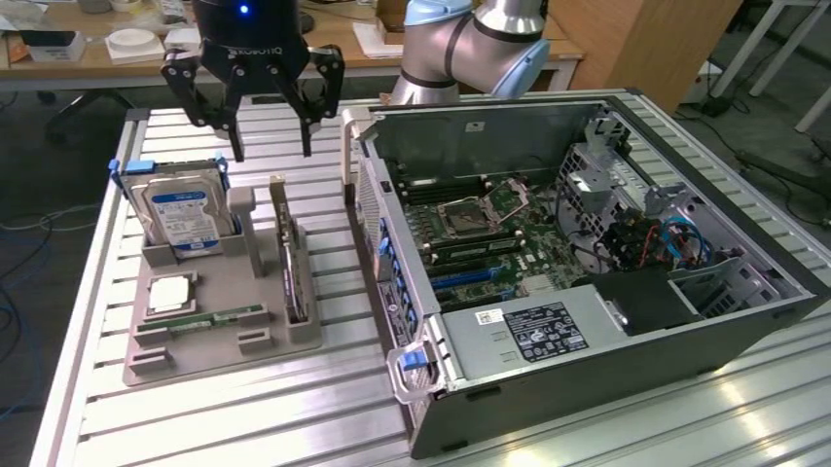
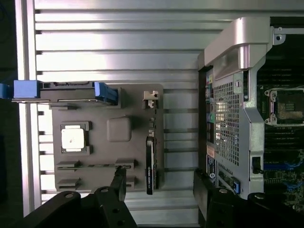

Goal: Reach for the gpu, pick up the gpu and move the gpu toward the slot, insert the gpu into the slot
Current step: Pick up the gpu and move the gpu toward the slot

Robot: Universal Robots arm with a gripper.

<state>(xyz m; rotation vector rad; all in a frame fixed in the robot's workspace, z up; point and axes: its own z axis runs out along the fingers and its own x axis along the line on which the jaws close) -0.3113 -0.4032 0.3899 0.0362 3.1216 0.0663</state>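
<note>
The gpu (image 1: 288, 255) stands on its long edge in a groove of the grey holder (image 1: 208, 365), a thin dark card with its pale bracket end toward the far side. In the wrist view the gpu (image 2: 150, 164) is a narrow dark strip. My gripper (image 1: 265, 146) hangs open above the far end of the holder, clear of the card, with nothing between its fingers. Its two black fingertips (image 2: 118, 183) frame the gripper's gap (image 2: 160, 187), and the card's near end lies between them, lower down. The blue slot (image 1: 461, 280) lies on the motherboard inside the open computer case (image 1: 624, 341).
A blue-labelled hard drive (image 1: 182, 219) stands upright in the holder beside the gpu. A processor chip (image 1: 171, 292) and a green memory stick (image 1: 208, 318) lie in front of it. The case wall (image 2: 228, 128) rises close to the holder. All sits on a slatted metal table (image 1: 260, 418).
</note>
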